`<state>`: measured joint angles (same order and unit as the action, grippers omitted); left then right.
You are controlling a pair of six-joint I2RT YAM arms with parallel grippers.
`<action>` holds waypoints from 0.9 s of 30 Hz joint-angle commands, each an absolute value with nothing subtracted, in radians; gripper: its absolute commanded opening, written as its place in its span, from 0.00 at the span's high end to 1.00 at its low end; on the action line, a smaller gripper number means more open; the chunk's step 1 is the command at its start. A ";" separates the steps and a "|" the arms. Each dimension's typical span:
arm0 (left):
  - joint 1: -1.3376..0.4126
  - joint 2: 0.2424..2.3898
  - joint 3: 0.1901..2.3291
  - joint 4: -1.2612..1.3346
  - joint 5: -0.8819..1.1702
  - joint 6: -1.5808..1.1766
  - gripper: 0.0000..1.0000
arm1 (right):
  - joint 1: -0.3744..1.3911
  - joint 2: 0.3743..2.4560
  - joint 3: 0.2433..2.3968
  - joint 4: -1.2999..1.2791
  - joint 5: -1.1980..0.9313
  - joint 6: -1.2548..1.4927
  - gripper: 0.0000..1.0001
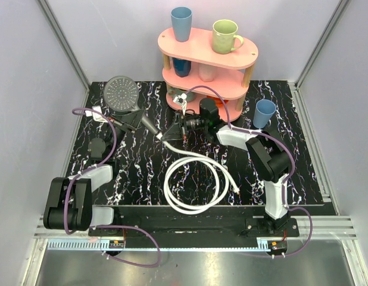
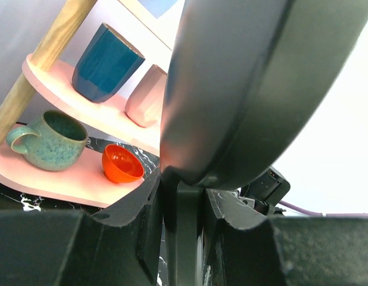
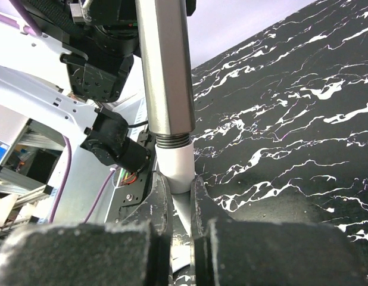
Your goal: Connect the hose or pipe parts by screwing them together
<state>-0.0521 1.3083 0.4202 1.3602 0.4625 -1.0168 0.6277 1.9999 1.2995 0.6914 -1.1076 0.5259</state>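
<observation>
Grey round-faced shower head (image 1: 121, 92) on its metal handle (image 3: 163, 65) is held off the black white-veined marble-look bench (image 1: 279, 173), toward the back left. The left hand (image 2: 183, 202) is clamped on the neck just under the head, fingers pressed to either side of it. The handle runs down and right toward the middle of the bench, where the right hand (image 3: 181, 196) is closed tight on the white cylindrical end fitting (image 3: 174, 170) of the long thin white flexible hose (image 1: 193, 152).

From the right wrist view, the fitting sits in line with the handle's threaded end (image 3: 172, 141) and touches it, but a band of bare thread shows above the white collar. So the two parts look mated and lined up, with the screwing itself barely begun at most (how many turns have gone in cannot be told from here).

What remains, by my reading, is turning the fitting onto the thread until it covers it and seats. The rest of the hose lies in loose loops on the bench in front, its other end (image 1: 236, 189) free.
</observation>
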 commanded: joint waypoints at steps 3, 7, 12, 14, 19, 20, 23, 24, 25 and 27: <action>-0.097 1.359 0.403 1.664 0.509 -0.954 1.00 | 0.609 1.968 1.359 0.933 -1.097 0.658 1.00; -0.097 1.361 0.374 1.664 0.453 -0.954 1.00 | 0.600 1.959 1.348 0.815 -1.014 0.586 1.00; -0.097 1.371 0.344 1.666 0.426 -0.943 1.00 | 0.592 1.974 1.338 0.856 -1.020 0.649 1.00; -0.097 1.373 0.344 1.664 0.433 -0.945 1.00 | 0.586 1.985 1.345 0.899 -1.029 0.689 1.00; -0.097 1.362 0.333 1.666 0.416 -0.943 1.00 | 0.577 2.013 1.358 0.921 -1.020 0.750 0.91; -0.097 1.361 0.325 1.666 0.381 -0.937 1.00 | 0.575 2.013 1.358 0.908 -1.016 0.739 0.86; -0.097 1.367 0.301 1.666 0.327 -0.934 1.00 | 0.577 2.008 1.351 0.867 -0.994 0.704 0.84; -0.097 1.373 0.299 1.664 0.324 -0.936 1.00 | 0.577 2.006 1.347 0.868 -0.993 0.704 0.85; -0.097 1.385 0.301 1.666 0.325 -0.934 1.00 | 0.575 2.006 1.341 0.877 -0.991 0.707 0.87; -0.097 1.394 0.305 1.666 0.327 -0.939 1.00 | 0.577 2.006 1.335 0.888 -0.999 0.719 0.97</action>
<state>-0.0780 1.3495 0.3428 1.3651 0.2737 -1.0267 0.5964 2.0499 1.2903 0.7219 -1.0569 0.6518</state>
